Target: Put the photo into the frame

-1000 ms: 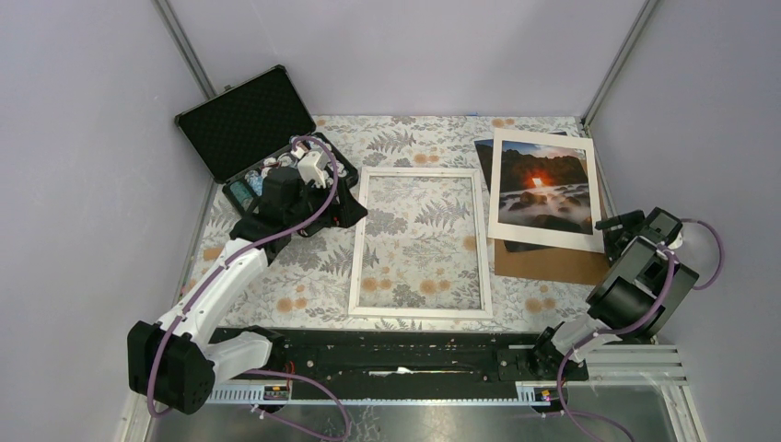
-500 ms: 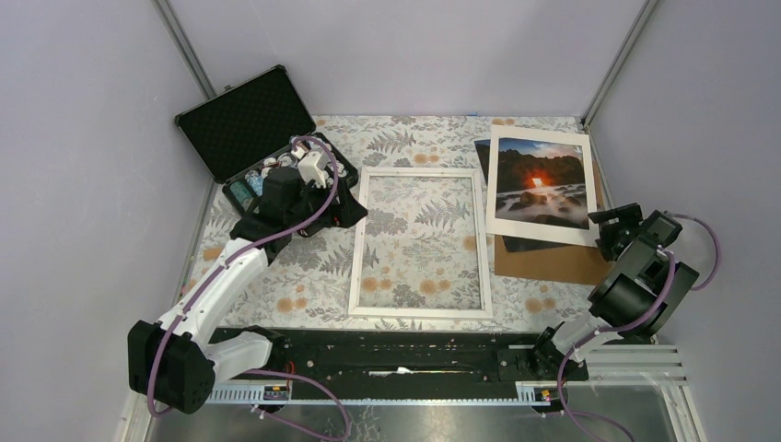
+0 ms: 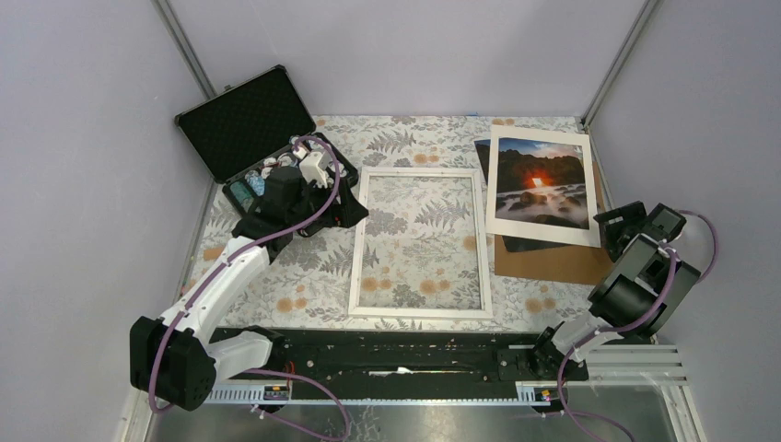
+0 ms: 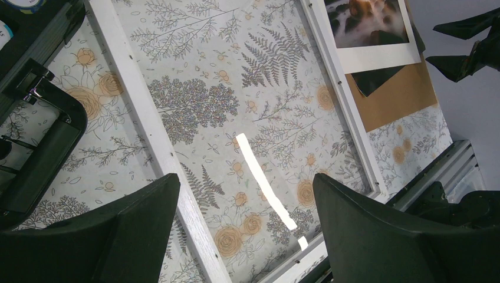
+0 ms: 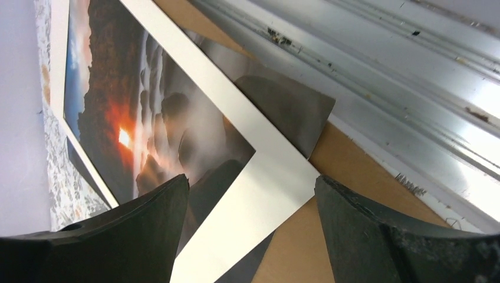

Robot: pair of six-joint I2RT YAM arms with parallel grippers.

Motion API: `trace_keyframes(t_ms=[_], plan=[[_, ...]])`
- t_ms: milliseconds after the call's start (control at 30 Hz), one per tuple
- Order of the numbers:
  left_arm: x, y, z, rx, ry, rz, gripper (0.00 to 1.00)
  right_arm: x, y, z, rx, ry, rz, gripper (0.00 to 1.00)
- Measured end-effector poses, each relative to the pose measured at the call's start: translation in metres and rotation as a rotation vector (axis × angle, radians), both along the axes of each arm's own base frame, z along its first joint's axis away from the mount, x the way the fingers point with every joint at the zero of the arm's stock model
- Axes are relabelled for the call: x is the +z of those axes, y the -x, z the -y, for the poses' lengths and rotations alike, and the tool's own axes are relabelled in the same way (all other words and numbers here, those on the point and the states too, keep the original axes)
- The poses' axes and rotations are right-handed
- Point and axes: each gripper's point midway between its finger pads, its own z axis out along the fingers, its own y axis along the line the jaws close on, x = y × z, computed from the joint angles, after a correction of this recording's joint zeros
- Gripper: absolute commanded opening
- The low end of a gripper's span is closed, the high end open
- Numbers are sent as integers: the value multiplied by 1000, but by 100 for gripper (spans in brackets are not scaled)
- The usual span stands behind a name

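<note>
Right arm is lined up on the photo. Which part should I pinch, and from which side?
Take the photo by its near right corner, on the white border. It lies flat on the brown board, so only an edge pinch works, and that corner already points into the open right gripper. Come in low from the right, probably with one of the fingers underneath.

I log the photo (image 3: 540, 187) shifted slightly left and away from me, right gripper (image 3: 608, 230) eased back a touch from its near-right corner
</note>
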Motion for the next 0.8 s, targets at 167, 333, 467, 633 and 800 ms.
trace_keyframes(t_ms=[167,333,467,633,800], plan=[[-2,-1,1,-2,-2,-5,88,-9,0,6,-14,-3,-35,86],[-2,-1,1,-3,-1,-4,88,-15,-2,7,-14,-20,-49,85],[-2,-1,1,-2,-1,-3,88,-13,-5,2,6,-41,-29,83],[-1,-2,2,-3,1,2,88,-6,-15,-8,49,-95,37,82],[-1,-2,2,-3,1,3,88,4,-24,-19,86,-146,114,80]])
